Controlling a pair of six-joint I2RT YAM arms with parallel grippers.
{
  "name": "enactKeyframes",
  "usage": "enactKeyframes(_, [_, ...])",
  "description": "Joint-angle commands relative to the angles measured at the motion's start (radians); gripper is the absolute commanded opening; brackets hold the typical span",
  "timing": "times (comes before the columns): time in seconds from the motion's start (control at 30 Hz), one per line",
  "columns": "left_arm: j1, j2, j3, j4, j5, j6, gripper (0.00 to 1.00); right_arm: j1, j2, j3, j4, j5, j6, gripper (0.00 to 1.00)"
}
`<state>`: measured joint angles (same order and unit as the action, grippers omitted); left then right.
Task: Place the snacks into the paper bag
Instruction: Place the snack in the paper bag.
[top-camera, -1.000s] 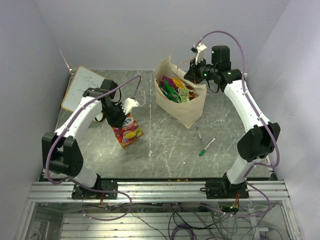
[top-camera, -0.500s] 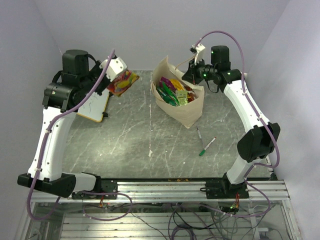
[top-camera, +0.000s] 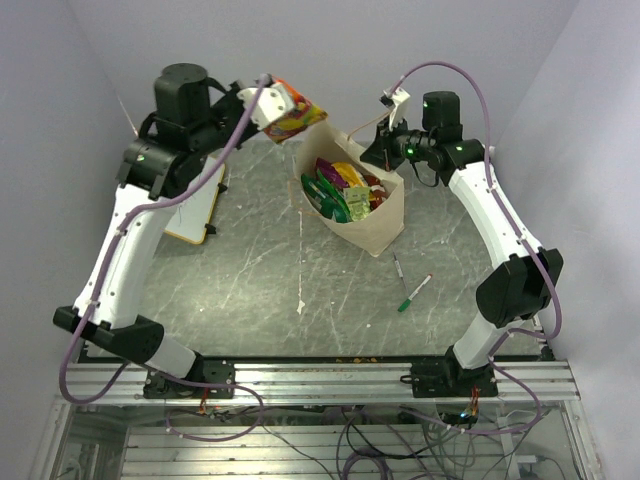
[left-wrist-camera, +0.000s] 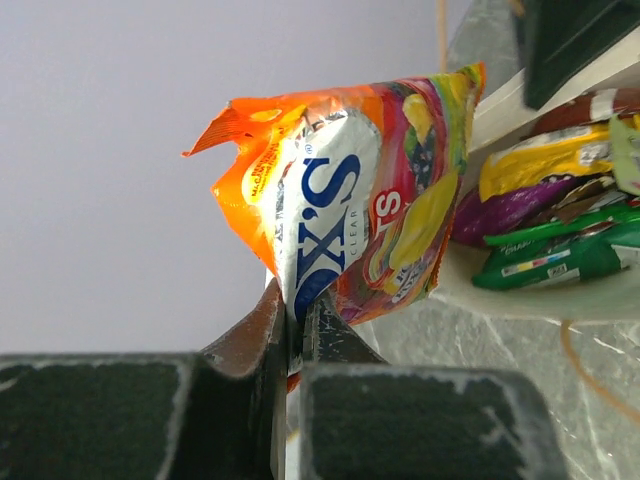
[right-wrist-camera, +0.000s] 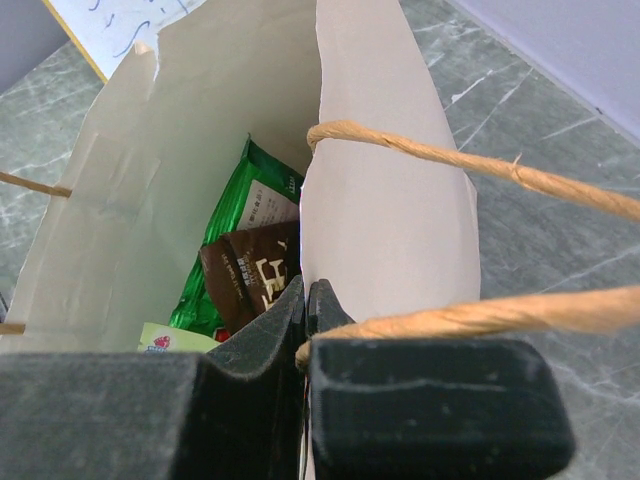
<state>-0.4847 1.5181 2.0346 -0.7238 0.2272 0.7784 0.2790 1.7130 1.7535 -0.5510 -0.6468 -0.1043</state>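
A grey-green marbled tabletop (top-camera: 270, 290) is enclosed by pale lilac walls (top-camera: 340, 50). A wood-framed whiteboard (top-camera: 195, 215) marked with blue scribbles is seen at the far left, partly hidden. Two marker pens are laid near each other right of centre: a slim dark one (top-camera: 398, 270) and a white one with a green cap (top-camera: 414, 292). Ribbed aluminium rails (top-camera: 320, 385) are set along the near edge.

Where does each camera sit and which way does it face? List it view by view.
Top external: above, behind the bases, looking down on the table; both arms, left hand and right hand show.
Left wrist: on the left arm, facing along its fingers at the clamped orange packet, bag beyond.
Right wrist: on the right arm, facing past its fingers into the bag whose wall they pinch.
Shared: all three show the bag and snacks inside.
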Motion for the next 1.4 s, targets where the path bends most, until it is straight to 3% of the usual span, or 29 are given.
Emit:
enactKeyframes(0.0, [-0.086,0.044,0.087,0.039,-0.014,0.158,0.07,0.009,-0.047,-0.015,0.017,-0.049,0.023,0.0])
enactKeyframes(0.27, [-0.217,0.129,0.131,-0.034,-0.072,0.36,0.07,0.009,-0.06,-0.034,0.024,-0.036,0.029,0.0])
enactKeyframes(0.4, [-0.252,0.153,0.091,-0.061,-0.148,0.488,0.07,0.008,-0.063,-0.032,0.023,-0.024,0.031,0.0])
enactKeyframes(0.6, [-0.269,0.183,0.029,-0.021,-0.218,0.564,0.07,0.007,-0.052,-0.024,0.02,-0.028,0.038,0.0])
enactKeyframes(1.1, [-0.273,0.261,-0.056,0.156,-0.201,0.572,0.07,-0.008,-0.041,-0.013,0.019,-0.028,0.048,0.0])
enactKeyframes(1.37, [-0.275,0.218,-0.242,0.127,-0.2,0.608,0.12,-0.014,-0.048,-0.026,0.026,-0.033,0.051,0.0])
